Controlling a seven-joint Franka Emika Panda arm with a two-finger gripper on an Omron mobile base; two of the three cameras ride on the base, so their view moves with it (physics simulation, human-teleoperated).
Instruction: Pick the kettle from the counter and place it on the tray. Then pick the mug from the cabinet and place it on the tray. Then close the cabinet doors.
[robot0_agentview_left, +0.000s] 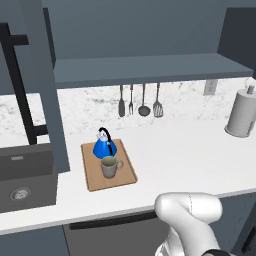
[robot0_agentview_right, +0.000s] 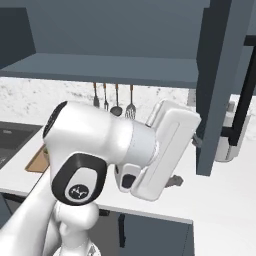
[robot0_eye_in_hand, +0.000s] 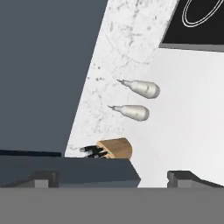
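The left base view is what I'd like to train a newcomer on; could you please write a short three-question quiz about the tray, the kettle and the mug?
1. True or false: the kettle stands on the tray.
2. Where is the mug? A) on the cabinet shelf B) on the tray, in front of the kettle C) in the sink
3. Fill in: judged from the open cabinet doors, the step not yet done is to ___ them.

Key: 1 true; 2 B; 3 close
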